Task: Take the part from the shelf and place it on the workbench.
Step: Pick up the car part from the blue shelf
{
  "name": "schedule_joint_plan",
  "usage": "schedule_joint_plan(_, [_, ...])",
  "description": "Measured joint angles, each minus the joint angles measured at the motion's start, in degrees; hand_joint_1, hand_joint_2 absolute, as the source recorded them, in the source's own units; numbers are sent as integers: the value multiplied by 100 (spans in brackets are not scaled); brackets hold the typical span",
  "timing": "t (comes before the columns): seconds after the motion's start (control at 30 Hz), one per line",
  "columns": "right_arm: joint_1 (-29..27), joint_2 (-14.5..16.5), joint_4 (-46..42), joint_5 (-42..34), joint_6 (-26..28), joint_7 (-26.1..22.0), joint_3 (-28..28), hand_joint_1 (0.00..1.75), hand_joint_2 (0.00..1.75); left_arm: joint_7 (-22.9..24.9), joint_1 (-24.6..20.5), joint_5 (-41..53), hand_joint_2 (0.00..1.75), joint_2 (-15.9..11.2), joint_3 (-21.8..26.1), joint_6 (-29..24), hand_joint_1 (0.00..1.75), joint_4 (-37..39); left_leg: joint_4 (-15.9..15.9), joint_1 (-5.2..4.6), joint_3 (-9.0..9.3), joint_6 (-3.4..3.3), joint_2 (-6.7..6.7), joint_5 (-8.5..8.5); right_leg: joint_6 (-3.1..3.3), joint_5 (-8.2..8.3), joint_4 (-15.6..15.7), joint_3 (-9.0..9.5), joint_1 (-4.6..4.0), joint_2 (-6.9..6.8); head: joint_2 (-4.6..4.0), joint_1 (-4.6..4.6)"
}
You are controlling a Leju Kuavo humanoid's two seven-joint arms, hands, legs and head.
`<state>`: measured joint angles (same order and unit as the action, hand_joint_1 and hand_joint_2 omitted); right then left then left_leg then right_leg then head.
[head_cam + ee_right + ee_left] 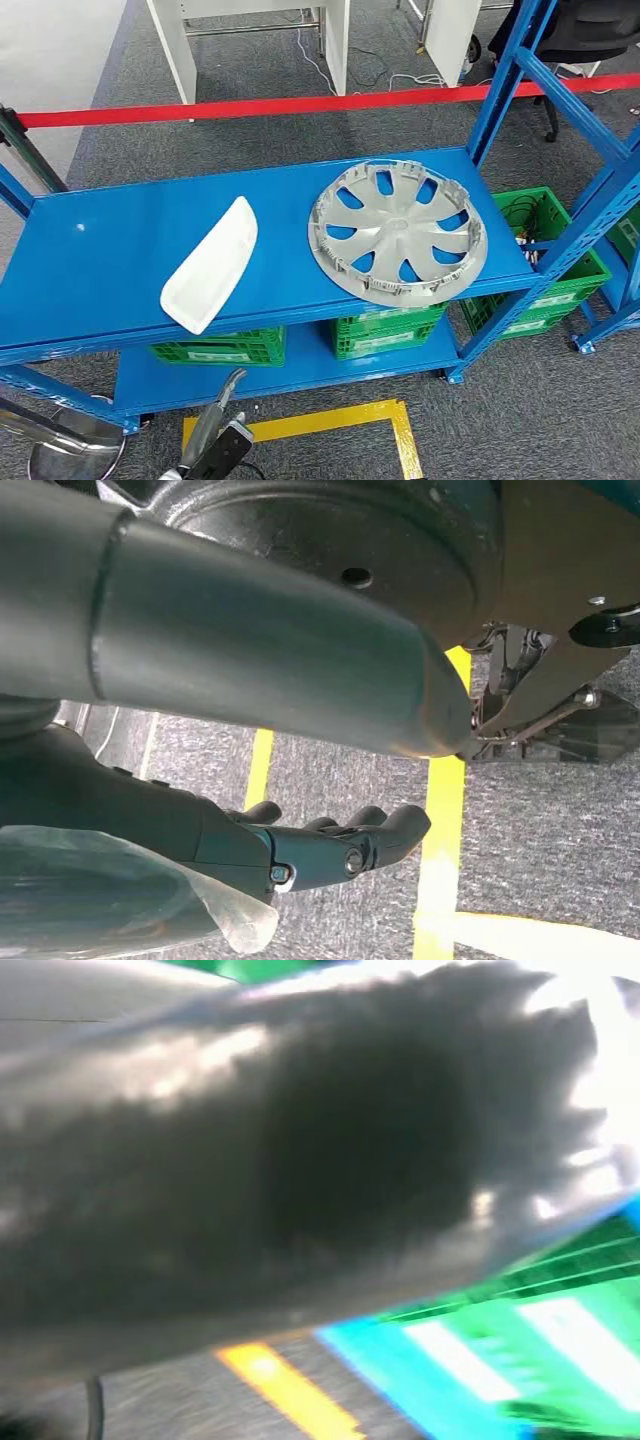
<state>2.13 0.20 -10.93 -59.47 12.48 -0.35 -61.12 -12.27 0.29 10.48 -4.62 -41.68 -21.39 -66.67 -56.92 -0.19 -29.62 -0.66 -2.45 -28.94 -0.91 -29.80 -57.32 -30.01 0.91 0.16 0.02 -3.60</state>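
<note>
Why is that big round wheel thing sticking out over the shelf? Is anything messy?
The silver wheel cover lies flat, but its front rim pokes past the blue shelf edge. The white part lies slantwise. Nothing looks spilled or broken.

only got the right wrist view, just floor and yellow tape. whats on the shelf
Observer: The head view shows two parts on the top level of the blue shelf: a white curved panel to the left and a silver wheel cover to the right.
Operator: is the left hand on either one
Observer: No. The left hand is low in front of the shelf, touching neither.
Operator: anything underneath
Observer: Green crates sit on the lower level.
</note>
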Motion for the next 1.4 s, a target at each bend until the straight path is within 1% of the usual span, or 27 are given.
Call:
schedule_joint_plan(0.13, [3,0,10,-18,4,-32,-63,0,0,-370,59,62,0,-34,0,-88,0,-336,0,0,0,0,0,0,0,0,0,1,0,0,0,0])
schedule_joint_plan(0.2, [4,0,11,-13,11,-38,-91,0,0,-559,112,44,87,-55,1,-156,0,-520,0,0,0,0,2,0,0,0,0,0,0,4,0,0])
schedule_joint_plan(0.27, [8,-1,12,4,41,-63,-138,0,0,-1067,187,-94,175,-90,5,-356,0,-839,0,0,0,0,4,0,0,0,0,-1,0,5,0,0])
schedule_joint_plan(0.33, [18,-1,13,21,82,-96,-184,0,0,-1739,236,-302,175,-125,20,-613,0,-1195,-1,0,0,0,4,0,0,0,0,0,0,4,0,0])
schedule_joint_plan(0.37, [24,0,13,24,98,-105,-202,0,0,-1967,256,-392,175,-140,35,-703,0,-1363,-1,0,0,0,5,0,0,0,0,0,0,5,0,0])
schedule_joint_plan(0.4, [28,0,13,26,109,-111,-215,0,0,-2095,276,-446,175,-155,56,-772,0,-1519,-1,0,0,0,5,0,0,0,0,0,0,5,0,0])
schedule_joint_plan(0.47, [34,0,13,27,121,-115,-231,0,0,-2173,320,-329,175,-182,118,-984,0,-1809,-1,0,0,0,5,0,0,0,0,0,0,5,0,0])
schedule_joint_plan(0.57, [41,0,15,43,120,-112,-239,0,0,-2099,352,447,175,-233,229,-1534,0,-2109,-1,0,0,0,5,0,0,0,0,0,0,5,0,0])
schedule_joint_plan(0.63, [47,0,15,67,112,-104,-249,0,0,-2022,353,956,175,-269,353,-1766,0,-2215,-1,0,0,0,5,0,0,0,0,0,0,5,0,0])
schedule_joint_plan(0.8, [58,0,16,85,84,-83,-282,0,0,-1805,352,1675,175,-293,837,-1865,0,-2327,-1,0,1,0,5,0,0,0,-1,0,-1,6,0,0])
schedule_joint_plan(0.97, [67,0,17,86,78,-79,-302,0,0,-1669,347,1876,175,-294,1157,-1869,0,-2349,-1,0,0,0,5,0,0,0,-1,0,0,6,0,0])
schedule_joint_plan(1.07, [72,-2,17,109,53,-63,-325,0,0,-1389,305,2194,175,-288,1345,-1870,0,-2323,-1,0,0,0,5,0,0,0,-1,-2,0,6,0,-1])
schedule_joint_plan(1.13, [79,-2,17,133,31,-51,-334,0,0,-1202,194,2243,175,-287,1485,-1867,0,-2223,-1,0,0,0,5,0,0,0,-1,-2,0,5,0,-1])
schedule_joint_plan(1.2, [86,-2,19,153,20,-41,-345,0,0,-1117,45,2175,175,-287,1590,-1863,0,-2058,-1,0,1,0,5,0,0,1,-1,0,0,6,0,0])
schedule_joint_plan(1.4, [94,-3,22,225,18,-29,-388,0,0,-1094,-317,2094,175,-273,1714,-1864,0,-1533,-2,0,1,0,5,1,-1,2,-1,0,0,6,0,0])
